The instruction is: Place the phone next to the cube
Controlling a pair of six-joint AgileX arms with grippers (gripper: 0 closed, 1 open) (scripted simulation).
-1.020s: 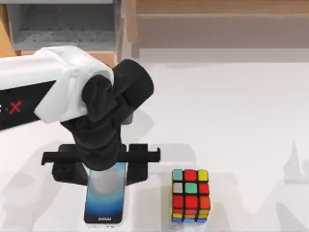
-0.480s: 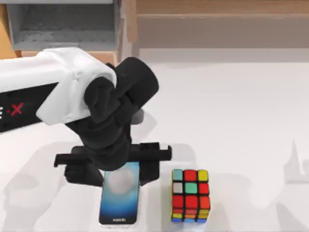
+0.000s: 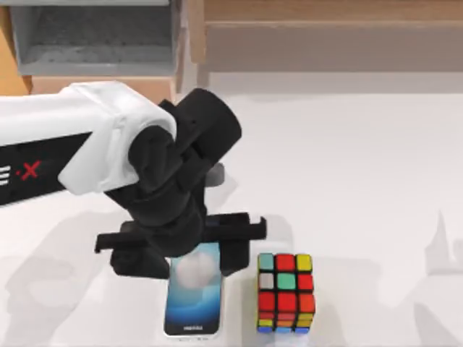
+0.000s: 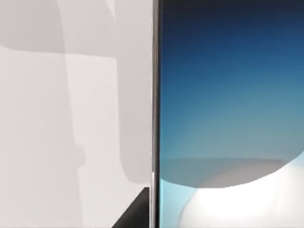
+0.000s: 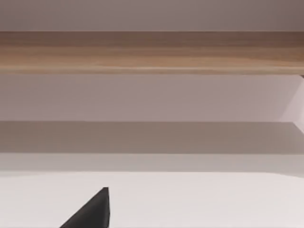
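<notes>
The phone (image 3: 193,300), a thin slab with a pale-to-blue screen, lies lengthwise near the table's front edge. My left gripper (image 3: 194,259) is shut on the phone's far end, one black finger on each long side. In the left wrist view the phone's blue screen (image 4: 228,95) and dark edge show close up over the white table. The cube (image 3: 285,293), a 3x3 puzzle with coloured stickers, stands just right of the phone, a narrow gap between them. One dark fingertip (image 5: 95,211) of my parked right arm shows over the table in the right wrist view.
A grey bin (image 3: 94,36) stands at the back left and a wooden ledge (image 3: 325,36) runs along the back. The white table (image 3: 362,181) stretches open to the right of the cube.
My left gripper has carried the phone to the right, closing about half of the gap to the cube. The cube has not moved.
</notes>
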